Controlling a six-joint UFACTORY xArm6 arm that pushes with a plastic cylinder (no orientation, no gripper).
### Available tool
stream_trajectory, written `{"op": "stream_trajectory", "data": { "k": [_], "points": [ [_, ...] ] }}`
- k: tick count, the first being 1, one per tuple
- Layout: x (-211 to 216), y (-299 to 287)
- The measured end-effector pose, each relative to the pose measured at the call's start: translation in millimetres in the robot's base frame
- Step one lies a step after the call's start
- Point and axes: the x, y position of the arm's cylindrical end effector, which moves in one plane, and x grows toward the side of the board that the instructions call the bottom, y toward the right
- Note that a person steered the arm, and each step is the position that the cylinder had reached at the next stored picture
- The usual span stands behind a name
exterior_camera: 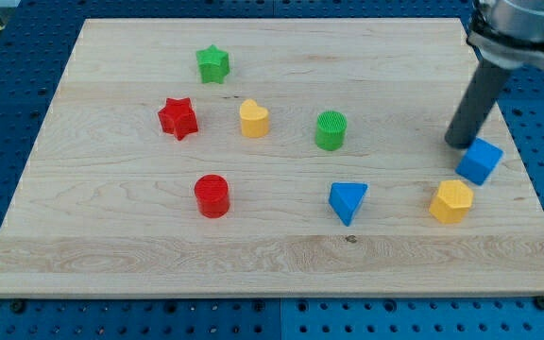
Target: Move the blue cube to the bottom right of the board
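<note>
Blue cube (pixel 480 161) sits right of centre, my tip (pixel 457 144) touching its upper-left side; no claw, just a rod. Push steadily down-right, clear of the yellow block (pixel 451 201).

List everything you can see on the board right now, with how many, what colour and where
green star: one, green, top, left of centre
red star: one, red, left of centre
yellow heart: one, yellow, right of the red star
green cylinder: one, green, centre
red cylinder: one, red, lower left
blue triangle: one, blue, lower centre
yellow hexagon: one, yellow, lower right
blue cube: one, blue, right edge
board: one, pale wood
my tip: one, dark, just upper left of the blue cube
</note>
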Motion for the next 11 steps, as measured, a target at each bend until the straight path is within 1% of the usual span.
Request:
{"op": "stream_trajectory", "data": {
  "k": [1, 2, 3, 4, 5, 6, 7, 8, 9, 10, 11],
  "points": [
    [28.2, 0.0],
    [18.4, 0.9],
    [-53.5, 3.4],
    [-16.5, 52.6],
    [46.4, 41.8],
    [65.8, 41.9],
    [65.8, 29.2],
    [18.7, -12.9],
    [59.1, -32.4],
    [69.4, -23.2],
    [65.0, -19.6]
  ]
}}
